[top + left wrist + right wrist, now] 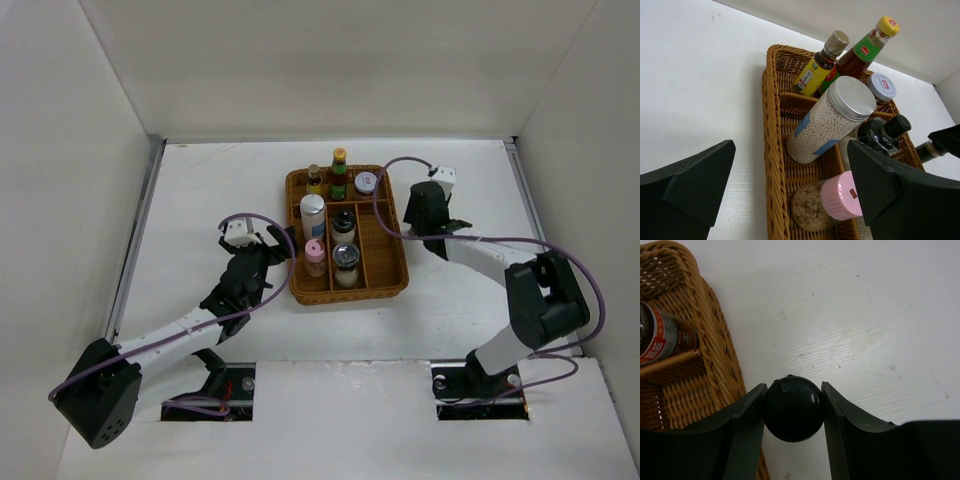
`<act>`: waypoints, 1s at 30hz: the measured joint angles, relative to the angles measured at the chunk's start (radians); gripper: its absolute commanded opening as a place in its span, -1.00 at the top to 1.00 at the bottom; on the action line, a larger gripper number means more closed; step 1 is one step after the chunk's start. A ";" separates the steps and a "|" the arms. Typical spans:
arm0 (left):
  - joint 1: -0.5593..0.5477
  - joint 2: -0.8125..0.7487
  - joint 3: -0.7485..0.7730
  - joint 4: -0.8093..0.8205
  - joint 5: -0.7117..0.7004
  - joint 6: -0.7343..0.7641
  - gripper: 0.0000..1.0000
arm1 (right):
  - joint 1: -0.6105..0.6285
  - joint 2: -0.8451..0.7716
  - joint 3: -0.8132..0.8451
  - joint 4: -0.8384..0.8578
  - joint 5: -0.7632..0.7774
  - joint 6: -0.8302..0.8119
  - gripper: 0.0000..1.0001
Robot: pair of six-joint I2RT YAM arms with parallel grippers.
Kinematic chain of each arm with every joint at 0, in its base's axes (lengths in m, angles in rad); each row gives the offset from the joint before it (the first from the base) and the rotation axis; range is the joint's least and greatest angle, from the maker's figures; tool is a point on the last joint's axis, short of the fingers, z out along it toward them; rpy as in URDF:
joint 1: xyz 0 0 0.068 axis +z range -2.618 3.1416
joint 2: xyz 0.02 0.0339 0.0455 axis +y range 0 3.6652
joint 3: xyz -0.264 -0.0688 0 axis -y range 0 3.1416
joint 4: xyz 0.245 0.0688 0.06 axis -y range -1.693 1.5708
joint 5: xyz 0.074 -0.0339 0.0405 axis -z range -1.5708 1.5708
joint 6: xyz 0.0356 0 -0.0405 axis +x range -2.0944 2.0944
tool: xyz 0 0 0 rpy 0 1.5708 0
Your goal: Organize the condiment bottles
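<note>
A: What step do we record?
B: A pick, we judge. The right fingers [747,425] pinch the round cap of a black-capped bottle [792,407] from both sides, over the bench [865,315] just outside the right rim of the wicker tray [715,355]. Standing or lifted, we cannot tell. The other bottles [339,175] stand inside the tray.
A: And the left?
B: The left fingers [690,185] gape wide, holding nothing, beside the left rim.
A: Next move?
B: A lift clear of that rim — then down into the right-hand compartment [385,250], which looks free. Open bench lies rightward; inside, neighbours crowd close.
</note>
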 measured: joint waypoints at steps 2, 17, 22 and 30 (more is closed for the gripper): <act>0.000 0.000 0.000 0.000 0.000 0.000 -0.95 | 0.005 -0.013 -0.001 -0.002 0.022 -0.005 0.15; 0.023 -0.009 -0.001 0.006 -0.006 -0.003 -0.99 | 0.231 -0.146 0.087 0.060 0.076 -0.071 0.14; 0.033 -0.039 -0.019 0.007 -0.045 -0.005 -1.00 | 0.251 -0.008 0.093 0.074 0.047 -0.071 0.14; 0.041 -0.041 -0.028 0.007 -0.073 -0.014 -1.00 | 0.252 0.105 0.093 0.097 0.027 -0.069 0.10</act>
